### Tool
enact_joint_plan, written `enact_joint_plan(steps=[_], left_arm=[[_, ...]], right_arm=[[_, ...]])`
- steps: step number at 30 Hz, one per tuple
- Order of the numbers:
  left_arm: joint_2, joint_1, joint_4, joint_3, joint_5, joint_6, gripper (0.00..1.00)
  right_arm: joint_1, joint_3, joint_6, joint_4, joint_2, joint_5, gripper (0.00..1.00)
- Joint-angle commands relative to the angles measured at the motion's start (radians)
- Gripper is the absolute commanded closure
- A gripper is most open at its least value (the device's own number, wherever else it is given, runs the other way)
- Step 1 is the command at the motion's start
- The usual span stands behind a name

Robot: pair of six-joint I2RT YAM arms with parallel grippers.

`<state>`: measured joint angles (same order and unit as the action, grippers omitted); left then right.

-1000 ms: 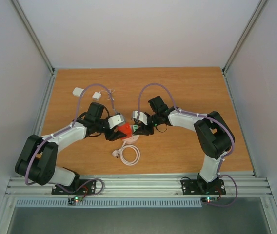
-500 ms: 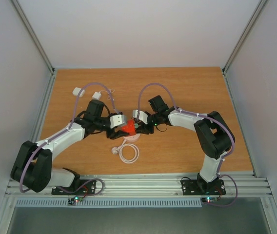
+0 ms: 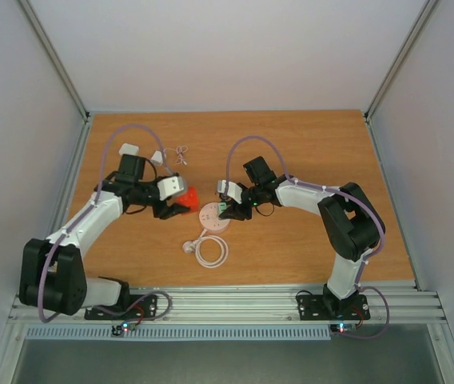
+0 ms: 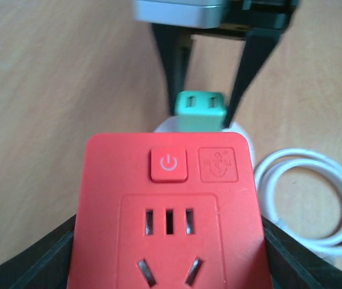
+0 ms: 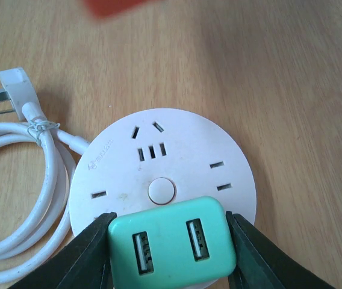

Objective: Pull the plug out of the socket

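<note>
While the left tool [image 4: 171, 256] clamps the red cube plug [image 3: 185, 197] just left of the round socket [image 3: 212, 218], not touching it, the right tool [image 5: 171, 248] grips a green adapter [image 4: 201, 111] seated on that socket. A coiled white cable [image 3: 211, 253] lies beside it on the surface [image 3: 315, 160], and two white adapters [image 3: 128, 149] sit well behind.

Table [image 3: 315, 152]: wood-grain top, orange-brown, matte, evenly lit.
Back wall [image 3: 227, 48]: plain white panel.
Left wall [image 3: 11, 120] and right wall [image 3: 451, 120]: pale grey-white panels.
Corner posts [image 3: 53, 56]: slanted aluminium struts, one on each side.
Near edge: ribbed aluminium rail [image 3: 235, 304], perforated strip [image 3: 179, 331] below it.
Light: soft, diffuse, with faint shadows.
</note>
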<state>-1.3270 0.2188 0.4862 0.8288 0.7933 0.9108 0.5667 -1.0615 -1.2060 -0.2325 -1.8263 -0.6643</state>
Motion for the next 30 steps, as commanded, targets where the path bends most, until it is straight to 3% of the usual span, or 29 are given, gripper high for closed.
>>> enact_joint_plan(steps=[1, 6, 12, 21, 30], left_arm=[[0.002, -0.102, 0.174, 0.128, -0.038, 0.151, 0.72], [-0.114, -0.239, 0.358, 0.306, -0.154, 0.3, 0.71], [-0.277, -0.354, 0.475, 0.547, -0.323, 0.358, 0.7], [-0.493, -0.38, 0.552, 0.797, -0.643, 0.414, 0.71], [-0.626, -0.379, 0.576, 0.905, -0.906, 0.465, 0.71]], right_arm=[[-0.019, 0.041, 0.02, -0.09, -0.057, 0.192, 0.81], [-0.019, 0.041, 0.033, -0.088, -0.057, 0.19, 0.76], [-0.02, 0.047, 0.052, -0.074, -0.044, 0.183, 0.71], [-0.02, 0.043, 0.062, -0.069, -0.038, 0.181, 0.68], [-0.019, 0.041, 0.063, -0.065, -0.04, 0.171, 0.66]])
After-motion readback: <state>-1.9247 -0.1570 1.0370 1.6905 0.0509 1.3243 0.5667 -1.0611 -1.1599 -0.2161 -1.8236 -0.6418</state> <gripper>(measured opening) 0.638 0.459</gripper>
